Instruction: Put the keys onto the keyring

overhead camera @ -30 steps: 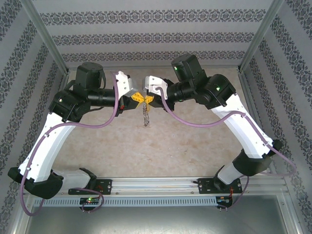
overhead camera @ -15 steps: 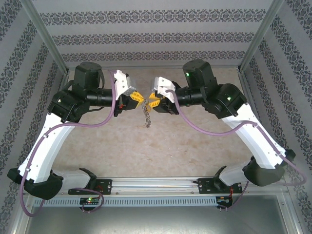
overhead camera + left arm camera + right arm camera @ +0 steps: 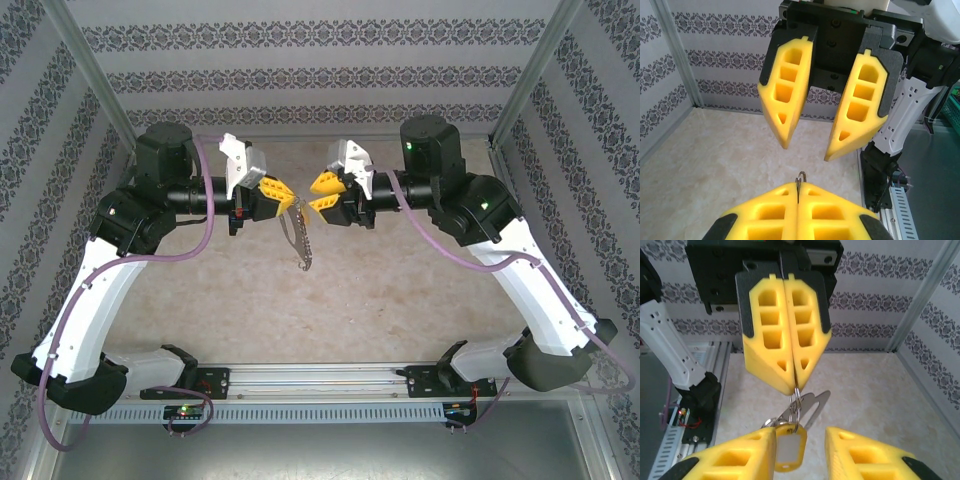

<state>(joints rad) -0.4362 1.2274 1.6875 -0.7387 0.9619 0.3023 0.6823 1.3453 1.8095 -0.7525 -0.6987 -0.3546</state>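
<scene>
- Left tool: yellow fingers pressed together, pinching the top end of the keyring. In the left wrist view a little bit of the wire loop pokes out past the tips.
- The keys hang off that ring in mid-air between the two tools. The long axis is pretty much straight down, and from above it trails toward the near edge and a touch to the right.
- One flat key sticks out to the side.
- A yellow tag dangles at the front. It has a pale insert, too blurry to read.
- Right tool: fingers spread, tips facing the left tool's tips, just beside the bunch but not touching it.
- Room: there's a wide stretch of beige tabletop under and around the bunch. The patterned walls and the near rail are well apart from it.
</scene>
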